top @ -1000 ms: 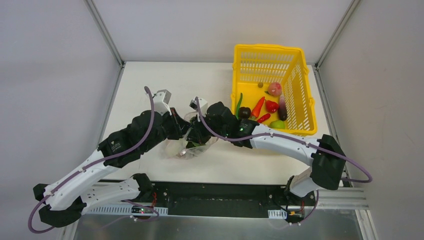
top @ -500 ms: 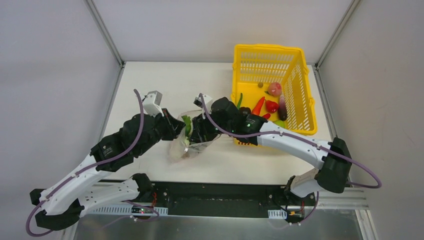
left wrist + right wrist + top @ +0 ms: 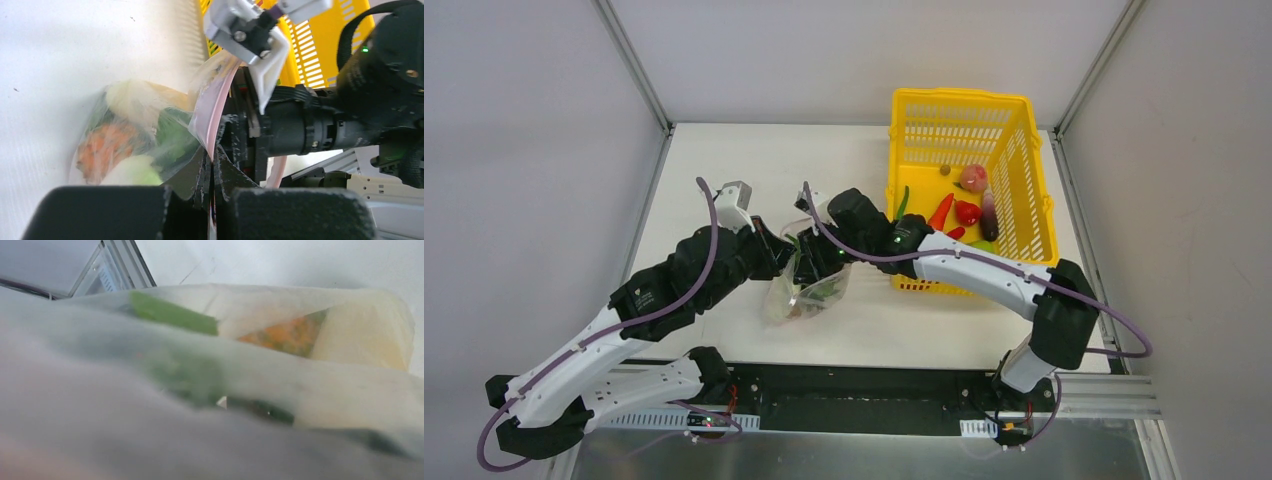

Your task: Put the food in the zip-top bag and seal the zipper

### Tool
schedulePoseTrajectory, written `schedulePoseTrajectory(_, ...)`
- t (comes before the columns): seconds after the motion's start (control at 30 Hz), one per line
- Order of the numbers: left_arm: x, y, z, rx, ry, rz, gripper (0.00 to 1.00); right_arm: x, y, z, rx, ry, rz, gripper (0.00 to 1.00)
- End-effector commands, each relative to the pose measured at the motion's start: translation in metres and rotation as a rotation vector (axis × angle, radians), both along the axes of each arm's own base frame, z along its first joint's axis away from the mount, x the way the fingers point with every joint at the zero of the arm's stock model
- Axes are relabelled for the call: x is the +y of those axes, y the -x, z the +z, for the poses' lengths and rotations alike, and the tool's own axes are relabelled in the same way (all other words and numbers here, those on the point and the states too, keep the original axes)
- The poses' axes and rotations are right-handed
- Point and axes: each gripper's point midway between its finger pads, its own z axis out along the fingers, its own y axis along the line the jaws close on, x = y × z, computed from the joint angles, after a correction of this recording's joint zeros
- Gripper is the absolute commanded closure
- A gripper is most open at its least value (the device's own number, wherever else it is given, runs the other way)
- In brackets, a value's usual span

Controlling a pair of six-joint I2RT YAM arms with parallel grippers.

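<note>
The zip-top bag (image 3: 809, 292) is held up by its mouth between my two grippers, with food inside. In the left wrist view the bag (image 3: 135, 135) shows orange, white and green pieces. My left gripper (image 3: 782, 258) is shut on the pink zipper (image 3: 215, 107), jaws pinched on the strip (image 3: 214, 167). My right gripper (image 3: 808, 264) is at the bag mouth right beside it; its dark fingers (image 3: 247, 142) are partly open inside the mouth. The right wrist view is covered by bag plastic (image 3: 150, 405), with green (image 3: 172, 315) and orange (image 3: 290, 335) food behind it; its fingers are hidden.
The yellow slotted basket (image 3: 1014, 150) stands at the back right and holds more food: a red pepper (image 3: 967, 212), a red chili (image 3: 940, 212), a pink fruit (image 3: 973, 178) and a dark eggplant (image 3: 990, 215). The right forearm (image 3: 974, 272) crosses in front of the basket.
My right gripper has turned slightly and opened partway. The left arm has shifted slightly left, and the bag has bunched up and turned more upright.
</note>
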Motion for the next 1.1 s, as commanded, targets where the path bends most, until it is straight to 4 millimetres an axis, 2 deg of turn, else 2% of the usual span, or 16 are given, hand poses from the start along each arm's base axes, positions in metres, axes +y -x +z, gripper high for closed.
schedulePoseTrajectory(0.0,0.0,-0.002,0.004,-0.012,0.018,0.007,0.99,0.002,0.001,0.011,0.006,0.013,0.013,0.68)
schedulePoseTrajectory(0.13,0.006,-0.003,0.002,-0.015,0.004,0.028,0.99,-0.001,0.001,0.041,-0.044,-0.076,0.007,0.67)
schedulePoseTrajectory(0.23,0.008,-0.003,0.001,-0.015,-0.005,0.035,0.99,-0.004,0.006,0.058,-0.059,-0.124,0.019,0.58)
schedulePoseTrajectory(0.4,0.009,-0.004,-0.002,-0.011,-0.015,0.042,0.99,-0.012,0.009,0.073,-0.078,-0.163,0.004,0.53)
schedulePoseTrajectory(0.5,0.006,-0.004,-0.001,-0.009,-0.01,0.033,0.99,-0.013,0.007,0.067,-0.081,-0.154,-0.01,0.57)
schedulePoseTrajectory(0.63,0.002,-0.004,-0.001,-0.005,-0.003,0.023,0.99,-0.001,0.008,0.044,-0.02,-0.117,0.014,0.73)
schedulePoseTrajectory(0.8,0.001,-0.003,0.0,-0.003,0.008,0.02,0.99,0.013,0.006,0.013,0.022,-0.062,0.013,0.81)
schedulePoseTrajectory(0.93,0.0,-0.003,-0.001,-0.002,0.026,0.025,0.99,0.023,0.008,-0.002,-0.003,-0.065,0.015,0.84)
schedulePoseTrajectory(1.07,0.002,-0.003,0.0,-0.005,0.034,0.029,0.99,0.028,0.008,0.003,-0.009,-0.103,0.009,0.84)
